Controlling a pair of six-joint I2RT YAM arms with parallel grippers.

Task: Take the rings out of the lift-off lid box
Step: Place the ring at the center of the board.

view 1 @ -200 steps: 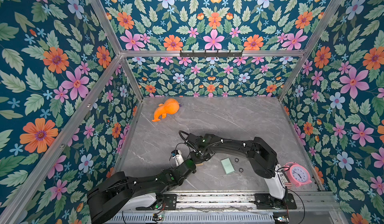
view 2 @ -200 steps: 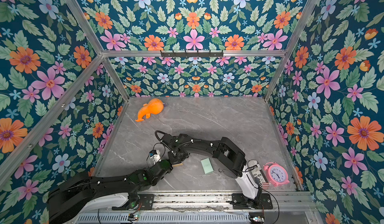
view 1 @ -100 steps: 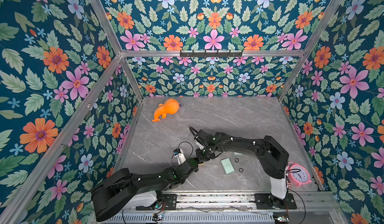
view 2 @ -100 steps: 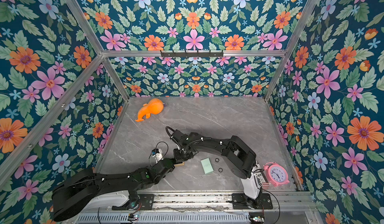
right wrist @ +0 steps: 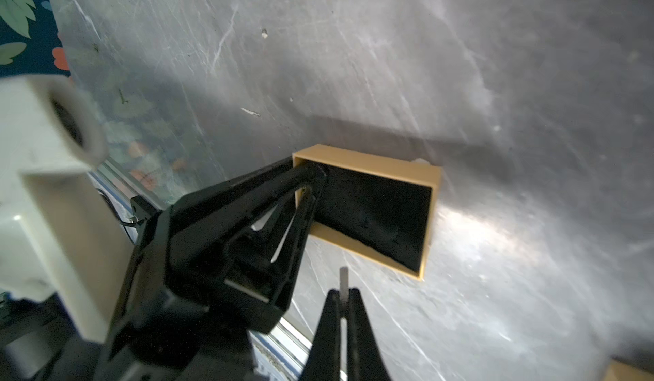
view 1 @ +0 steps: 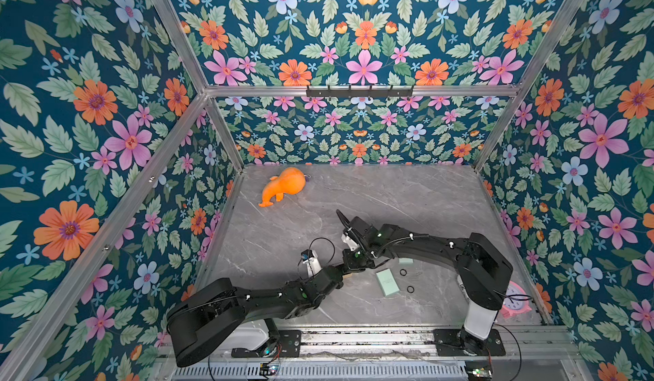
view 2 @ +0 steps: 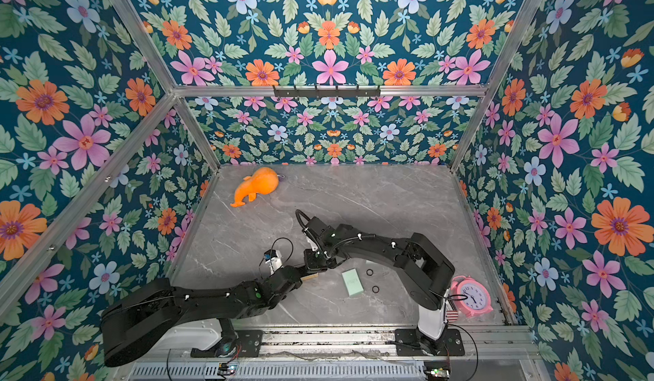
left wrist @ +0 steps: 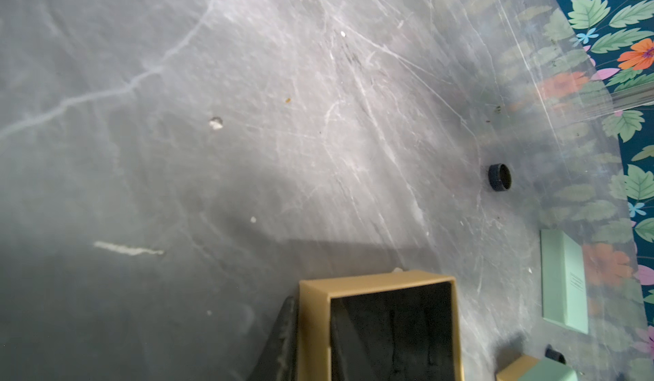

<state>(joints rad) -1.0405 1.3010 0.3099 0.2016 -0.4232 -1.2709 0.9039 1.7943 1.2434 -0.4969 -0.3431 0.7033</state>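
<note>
The left pincer (right wrist: 308, 188) is clamped on just one wall of the tan tray (right wrist: 368, 163), which seems to be held up off the counter (view 1: 389, 198). The right pincer (right wrist: 342, 296) is shut tight just beside it, so I'd worry about the two knocking together or the tray twisting out of that thin grip. The rings (view 1: 403, 272), tiny thin black hoops, lie loose on the counter by the mint-green lid (view 1: 387, 282), near both arms; a careless sweep could scatter them, and any hoop hiding against the tray's black lining would be easy to miss, though I see none.
</note>
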